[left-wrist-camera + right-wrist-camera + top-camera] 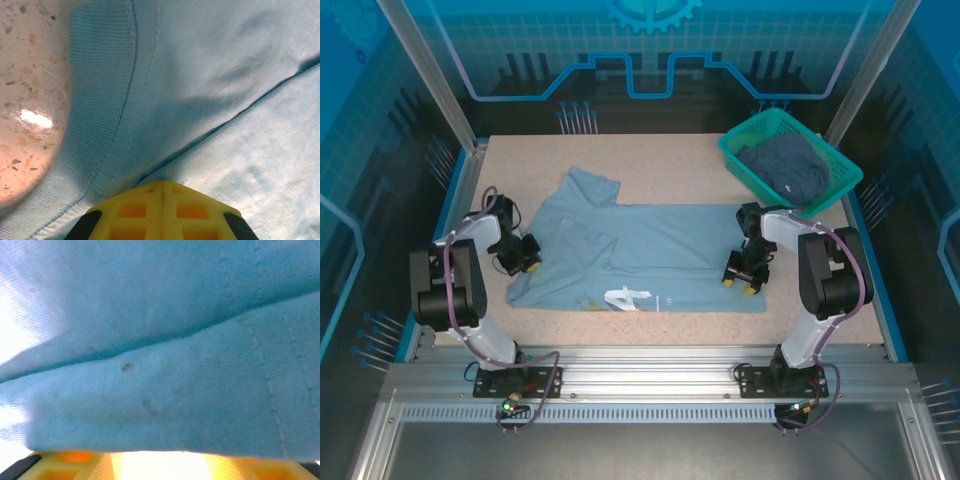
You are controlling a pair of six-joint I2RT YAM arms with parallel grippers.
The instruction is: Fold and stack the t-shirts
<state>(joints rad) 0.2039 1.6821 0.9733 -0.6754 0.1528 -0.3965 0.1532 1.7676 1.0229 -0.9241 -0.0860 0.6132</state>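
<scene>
Pale blue-grey short-sleeved t-shirt (660,250) lies spread mid-table on the speckled beige table (650,160), left gripper (525,258) clenched on its left edge near the ribbed collar; cloth hides the right gripper (744,280) at the right hem, grip unclear. Darker slate t-shirt (790,165) sits in the teal mesh basket (740,150), far right

The white lettering (630,298) on the pale t-shirt (650,250), by the near edge of the table (670,160), is too small to read, blurred cloth hides the right pincer's (160,467) tips, and the left wrist view's lower edge cuts off the left pincer (162,210).
</scene>
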